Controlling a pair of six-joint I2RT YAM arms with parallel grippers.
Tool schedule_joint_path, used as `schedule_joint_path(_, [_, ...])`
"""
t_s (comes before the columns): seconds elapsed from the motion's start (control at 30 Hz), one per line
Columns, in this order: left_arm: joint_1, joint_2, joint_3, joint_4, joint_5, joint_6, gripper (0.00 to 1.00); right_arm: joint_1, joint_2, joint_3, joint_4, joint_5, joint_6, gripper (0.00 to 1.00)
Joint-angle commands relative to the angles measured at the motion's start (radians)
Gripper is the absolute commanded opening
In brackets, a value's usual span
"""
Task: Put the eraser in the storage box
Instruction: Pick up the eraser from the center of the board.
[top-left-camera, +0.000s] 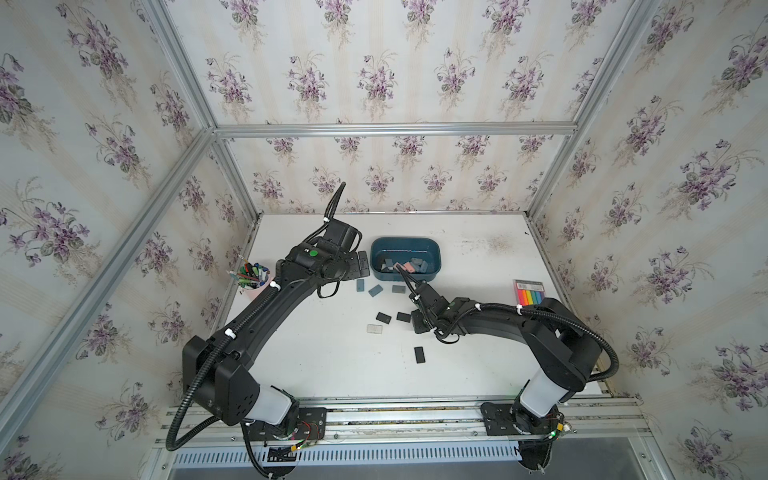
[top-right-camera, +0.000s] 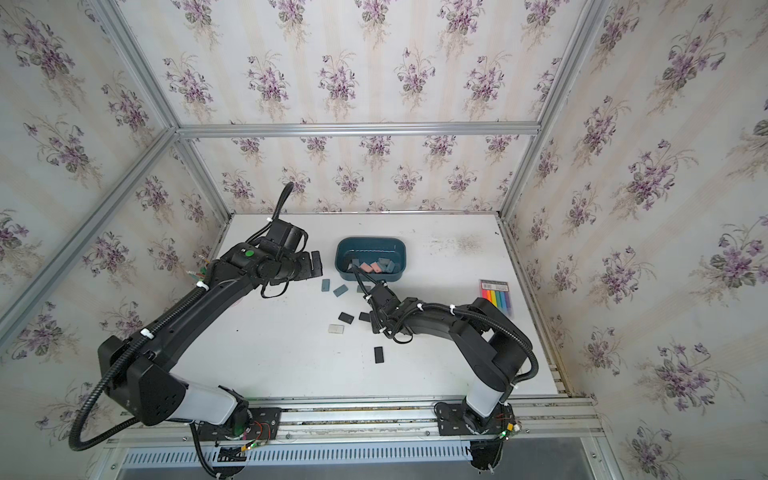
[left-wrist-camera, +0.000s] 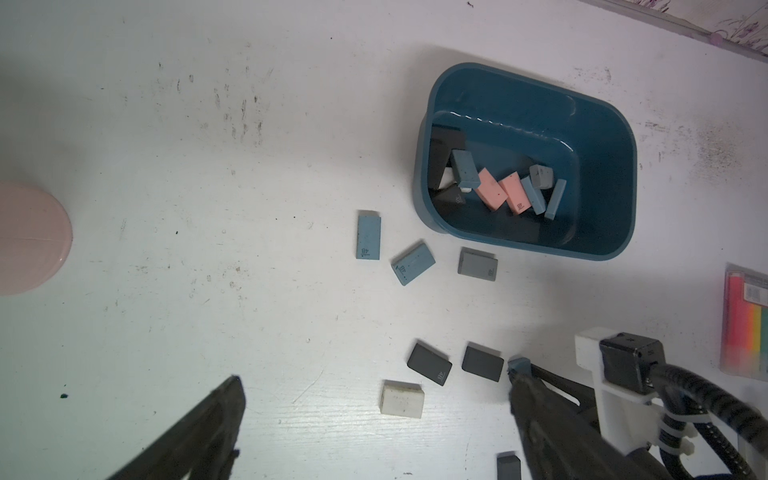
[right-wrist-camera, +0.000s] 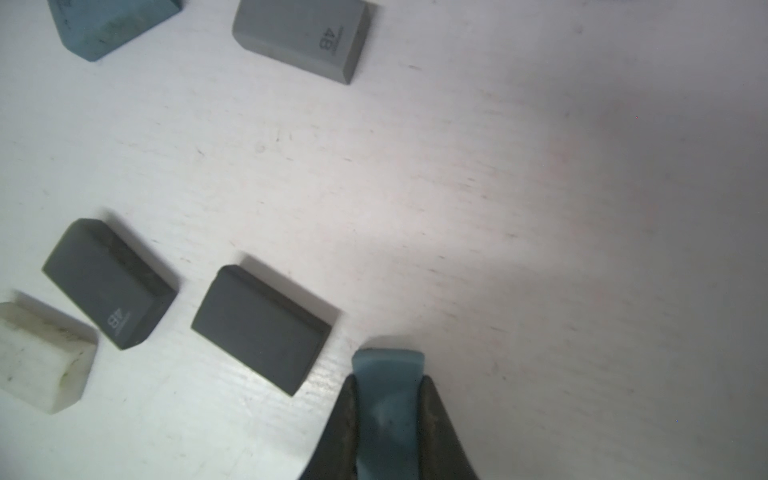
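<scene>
Ground: white table (top-left-camera: 478, 357), with both arms reaching in over it.

The storage box (top-left-camera: 405, 241) sits mid-table, toward the far wall. Its long axis runs across the table, so one long wall faces the robot. Inside lies a heap of erasers (left-wrist-camera: 515, 191), pink and blue-grey.

On the robot's left, the left gripper (top-left-camera: 359, 265) hangs just beside the box's short end, jaws spread wide with nothing between them. It is the nearer of the two to the box, but it carries nothing.

Lower and closer to the robot's base, the right gripper (right-wrist-camera: 388, 380) is clenched on a blue eraser (right-wrist-camera: 386, 361). The eraser's long axis runs back along the fingers, and one end pokes out past the tips. It looks pinched in at the waist. I cannot tell whether it is clear of the table.

Key bearing: from the right gripper the box lies ahead, away from the base and a little to the robot's left. The near long wall is the first edge to cross. A grey eraser (top-left-camera: 398, 289) lies between gripper and box, just beside that wall. A dark eraser (right-wrist-camera: 262, 328) lies just beside the held one.

Judgement: lift enough to clear the rim, carry forward over the near wall, then release inside. The right arm has the job, and the left gripper is close enough to the box to need watching.
</scene>
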Motion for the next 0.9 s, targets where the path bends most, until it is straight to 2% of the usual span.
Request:
schedule_joint_path(0.0, [0.001, 0.0, -0.004, 0.002, 0.003, -0.007, 1.0, 0.003, 0.008, -0.006, -0.103, -0.056, 0.016, 0.11])
schedule_joint_path(0.1, [0.001, 0.001, -0.005, 0.003, 0.003, -0.01, 1.0, 0.003, 0.002, -0.007, -0.103, -0.049, 0.019, 0.0])
schedule_joint_path(0.7, [0.003, 0.001, -0.012, 0.007, 0.009, -0.011, 1.0, 0.0, -0.066, 0.03, -0.151, 0.009, 0.019, 0.0])
schedule_joint_path(0.87, [0.002, 0.004, -0.018, 0.01, 0.02, -0.015, 1.0, -0.036, -0.097, 0.087, -0.188, 0.016, -0.013, 0.0])
